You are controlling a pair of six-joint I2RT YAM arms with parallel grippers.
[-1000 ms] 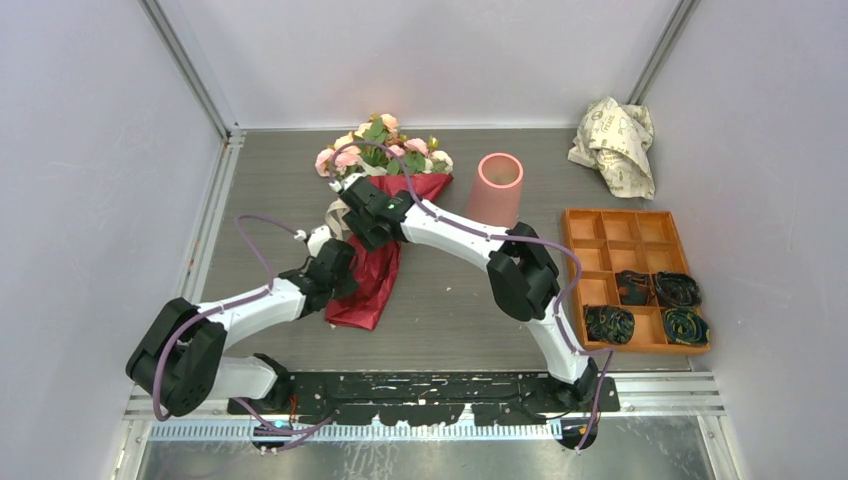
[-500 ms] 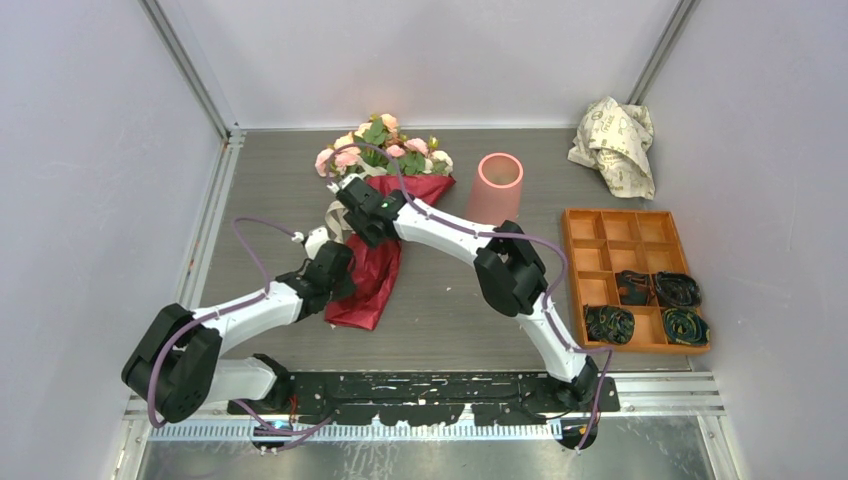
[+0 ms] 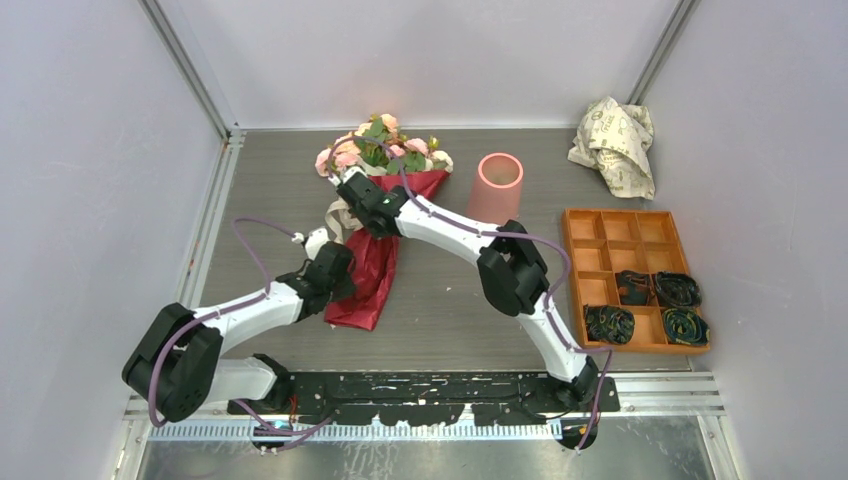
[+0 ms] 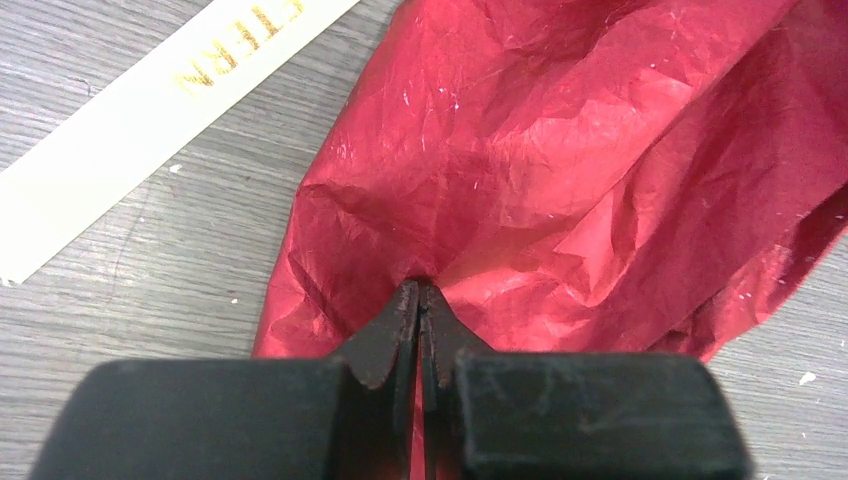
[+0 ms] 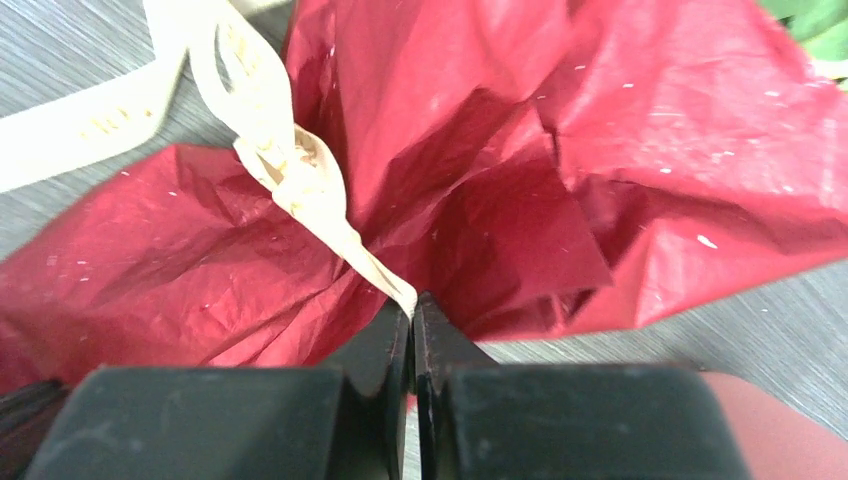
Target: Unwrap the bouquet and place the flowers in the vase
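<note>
L end effector (image 4: pixel 418 292) jaws together, clamped on red paper (image 4: pixel 560 150) nr bouquet (image 3: pixel 372 285) lower end | R end effector (image 5: pixel 411 305) jaws together, pinching tip of cream ribbon (image 5: pixel 290 165) | bouquet lies on tabletop (image 3: pixel 450 300), flowers (image 3: pixel 380 150) at far end, in wrap | vase (image 3: pixel 497 185) upright, just R of blooms, not touching

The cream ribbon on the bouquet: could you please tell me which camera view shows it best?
The right wrist view: the cream ribbon loops across the red paper, its tail pinched in the shut jaws. The left wrist view shows only a flat lettered strip; the top external view shows a small patch beside the right arm.
</note>
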